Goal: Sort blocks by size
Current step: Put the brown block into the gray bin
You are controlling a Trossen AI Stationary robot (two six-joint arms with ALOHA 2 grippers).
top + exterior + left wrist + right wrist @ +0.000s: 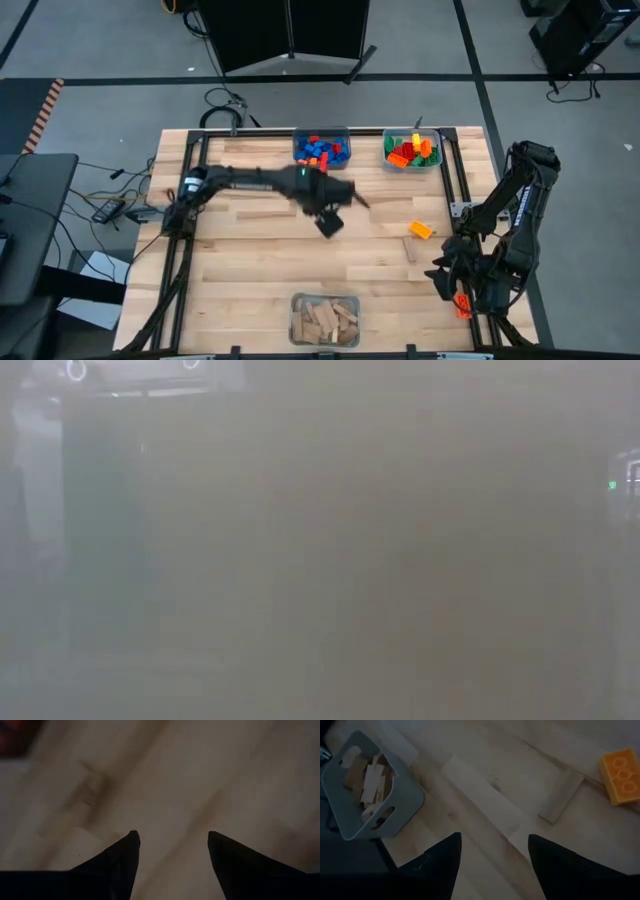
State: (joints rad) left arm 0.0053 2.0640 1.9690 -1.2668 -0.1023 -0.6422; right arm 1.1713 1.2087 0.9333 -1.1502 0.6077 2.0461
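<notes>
1. Nearest the table's front edge stood the bin (324, 320) of tan wooden blocks (369, 779), used here as the landmark. The right gripper (492, 845) waited to the right of this bin, by the table's right edge, its fingers apart and holding nothing.

2. Farther back and to the right of the bin lay one loose wooden block (561, 796), flat on the table (250, 260). It was judged light, stiff and smooth-sided, so a pinch across its narrow width near the middle would suit it, since an end grip might let it swing.

3. Just beyond it sat an orange brick (620, 768), studs down, close to the wooden block but not touching it. It looked like hard, light plastic, likely a little slippery, so its flat side walls were the better hold, not the upturned underside.

4. The left gripper (328, 222) hovered behind the bin, near the table's middle, with its fingers spread over bare wood and nothing between them.

5. Farthest from the bin, at the back edge, two bins held coloured bricks: one mostly blue (321, 150), one mixed (412, 150).
</notes>
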